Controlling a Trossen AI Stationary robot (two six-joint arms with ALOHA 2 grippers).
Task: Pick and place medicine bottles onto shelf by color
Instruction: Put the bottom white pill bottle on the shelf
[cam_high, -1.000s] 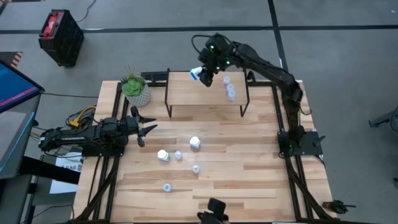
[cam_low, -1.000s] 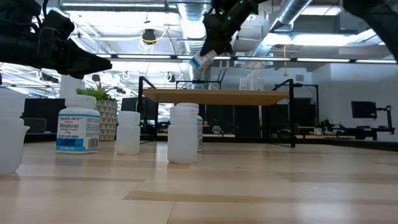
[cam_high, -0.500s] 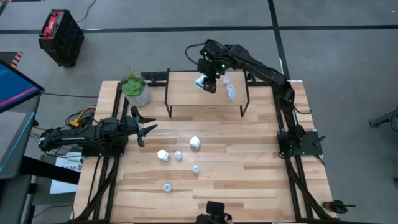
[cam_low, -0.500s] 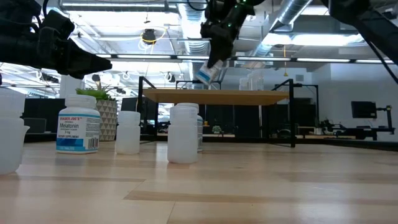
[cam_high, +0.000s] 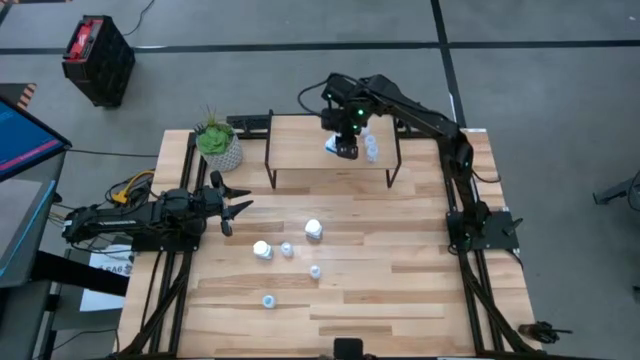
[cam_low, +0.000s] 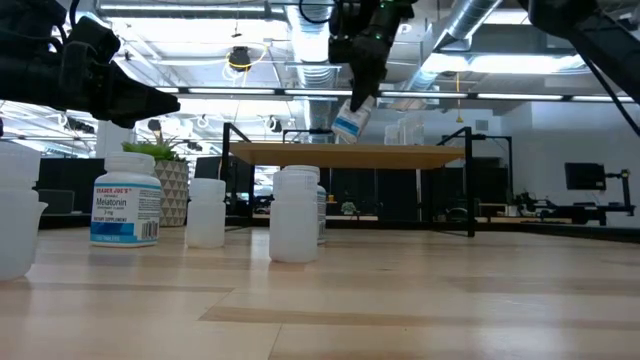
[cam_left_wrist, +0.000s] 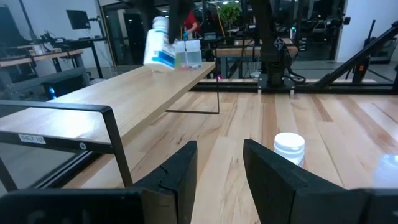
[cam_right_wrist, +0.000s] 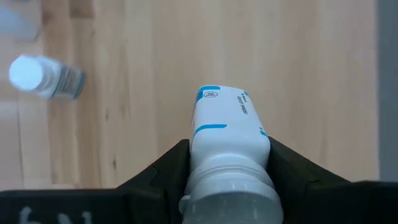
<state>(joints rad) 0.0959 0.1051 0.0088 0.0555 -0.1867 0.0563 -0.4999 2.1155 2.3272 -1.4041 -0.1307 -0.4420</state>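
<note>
My right gripper (cam_high: 343, 146) hovers over the light-wood shelf (cam_high: 300, 152) and is shut on a white medicine bottle with a blue label (cam_right_wrist: 227, 124), which the low view (cam_low: 350, 120) shows tilted just above the shelf board (cam_low: 300, 155). Small translucent bottles (cam_high: 371, 142) stand on the shelf beside it. Two white bottles (cam_high: 313, 229) (cam_high: 262, 249) and several small translucent ones (cam_high: 287, 249) stand on the table. My left gripper (cam_high: 235, 210) waits open at the table's left side, its fingers apart in its own wrist view (cam_left_wrist: 217, 168). My right gripper pinches the white bottle between its two fingers (cam_right_wrist: 171, 165), on the sides of the body just below the cap end (cam_right_wrist: 227, 165). The fingers slant down from above and lie along the bottle. The bottle hangs tilted, its base (cam_low: 347, 131) lowest, clear of the shelf board.
A white plant pot (cam_high: 218, 145) stands at the table's far left corner. The shelf's black legs (cam_high: 269, 160) (cam_high: 393, 160) reach down to the table. Bare shelf surface lies to the left of the held bottle.
My right gripper has carried the white bottle from near the shelf's far edge toward the table's right and near side, over the shelf board, and down a little. The bottle stays tilted and clear of the board.
</note>
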